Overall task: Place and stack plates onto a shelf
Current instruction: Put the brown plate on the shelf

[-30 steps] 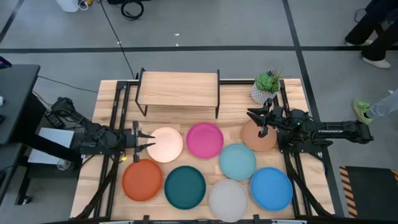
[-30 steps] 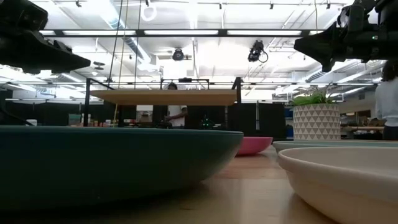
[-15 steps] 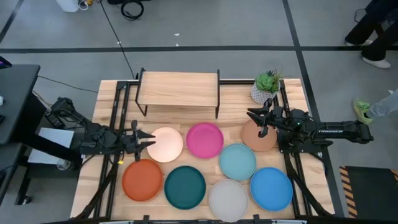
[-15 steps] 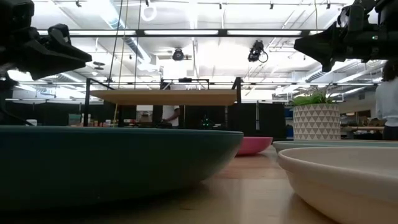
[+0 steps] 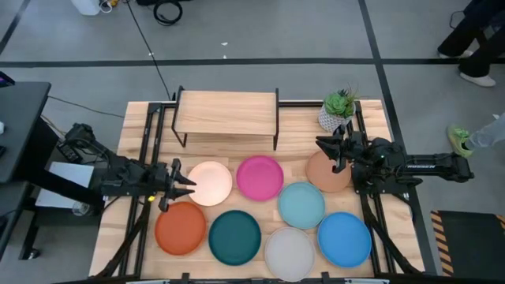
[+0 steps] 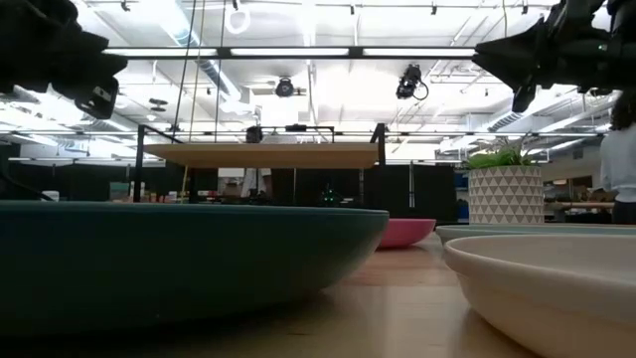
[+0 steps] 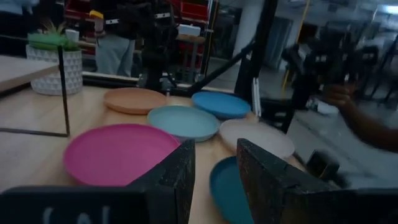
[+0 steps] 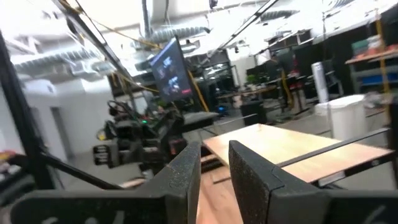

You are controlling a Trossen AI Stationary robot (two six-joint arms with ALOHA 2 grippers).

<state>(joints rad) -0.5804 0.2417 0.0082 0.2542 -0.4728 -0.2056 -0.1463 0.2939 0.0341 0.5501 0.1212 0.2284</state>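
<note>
Eight plates lie flat on the slatted table in the high view: peach, magenta, tan, light blue, bright blue, orange, dark teal and pale grey. The shelf stands bare at the far side on its black legs. My left gripper hovers open at the peach plate's left rim, above the table. My right gripper hangs open over the tan plate's far-left rim. In the left wrist view, the fingers frame the dark teal plate.
A potted plant stands at the far right corner, next to the shelf and just beyond my right gripper. Black rails run along both sides of the table. Bare wood lies between the shelf and the plates. People stand in the room beyond.
My left gripper has rolled about its own axis and drifted slightly toward the near edge, staying at the peach plate's left rim. No plate has moved.
</note>
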